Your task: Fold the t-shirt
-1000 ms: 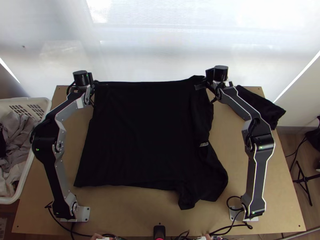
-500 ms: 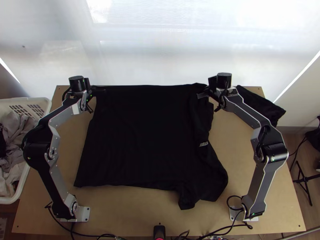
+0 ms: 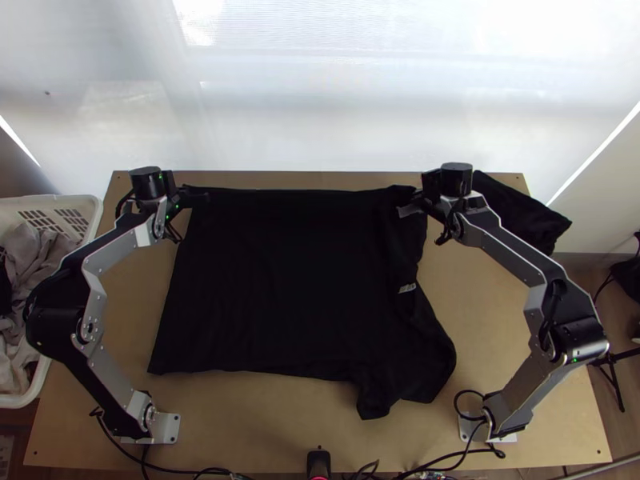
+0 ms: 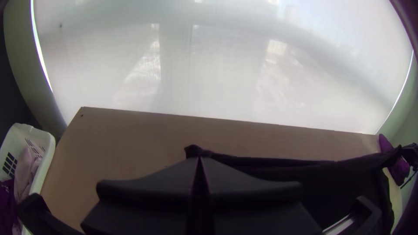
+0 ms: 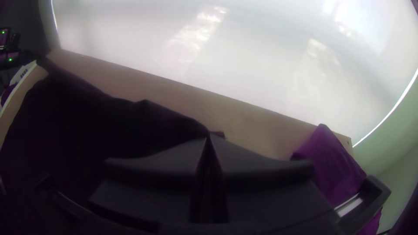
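And here's the black T-shirt (image 3: 288, 272), spread wide over the middle of the tabletop (image 3: 472, 320), a gripper at each far corner! The left gripper (image 3: 200, 195) is up near the tabletop's far left corner, and the left wrist view has its flat fingers (image 4: 161, 178) pressed together at the tips, pinching the shirt's far left corner. Across to the right gripper (image 3: 406, 210): closed at the tips too, with the far right part of the shirt in its bite. Between them the far edge of the shirt runs nearly straight, close to the tabletop's far edge.

The left side lies fairly flat, but look right: the cloth is rumpled and doubled over in a long strip, a pale label (image 3: 408, 288) on it, and a bunched bit pokes toward the near edge.

Over at the tabletop's far right corner sits another dark cloth (image 3: 520, 210), and beside the left edge a white basket (image 3: 92, 210) holds grey laundry (image 3: 28, 260).
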